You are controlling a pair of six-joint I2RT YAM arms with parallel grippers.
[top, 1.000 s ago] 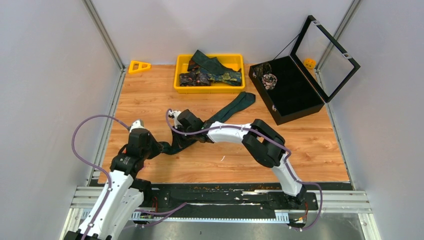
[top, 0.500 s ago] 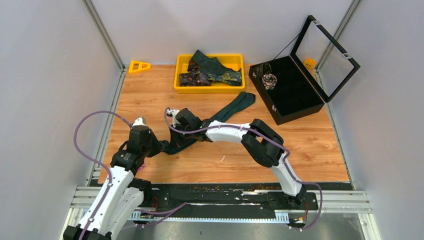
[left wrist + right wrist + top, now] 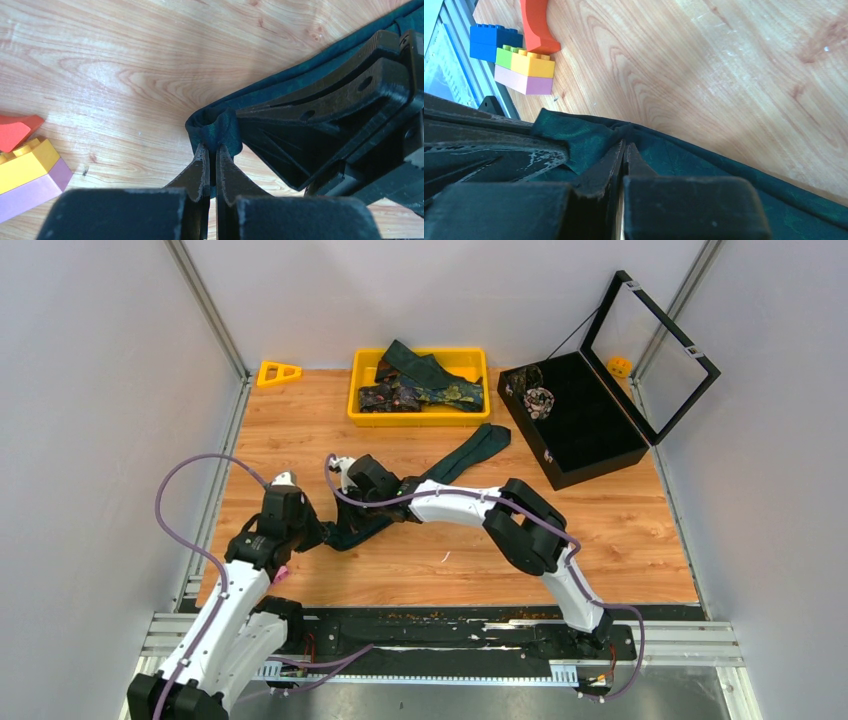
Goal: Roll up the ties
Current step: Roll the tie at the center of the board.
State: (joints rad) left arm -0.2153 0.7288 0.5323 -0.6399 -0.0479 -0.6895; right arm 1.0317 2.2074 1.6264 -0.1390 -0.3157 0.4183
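Observation:
A dark teal tie (image 3: pixel 462 457) lies slanted across the wooden table, its wide end toward the black case and its narrow end near the left arm. My left gripper (image 3: pixel 215 146) is shut on the bunched narrow end of the tie (image 3: pixel 222 125). Just beside it, my right gripper (image 3: pixel 624 145) is shut on the same tie (image 3: pixel 724 172), pinching a fold of the cloth. Seen from above, the left gripper (image 3: pixel 322 534) and the right gripper (image 3: pixel 349 524) nearly touch. Several more ties (image 3: pixel 430 380), teal and patterned, lie piled in the yellow tray.
The yellow tray (image 3: pixel 420 419) stands at the back centre. A black case (image 3: pixel 585 430) with its clear lid raised is at the back right. A yellow triangle piece (image 3: pixel 278 372) is at the back left. Stacked toy bricks (image 3: pixel 524 70) and an orange piece (image 3: pixel 536 25) lie by the left edge.
The left arm has swung slightly forward and right, and both grippers with the tie's narrow end have stayed nearly in place. Both grips stay shut.

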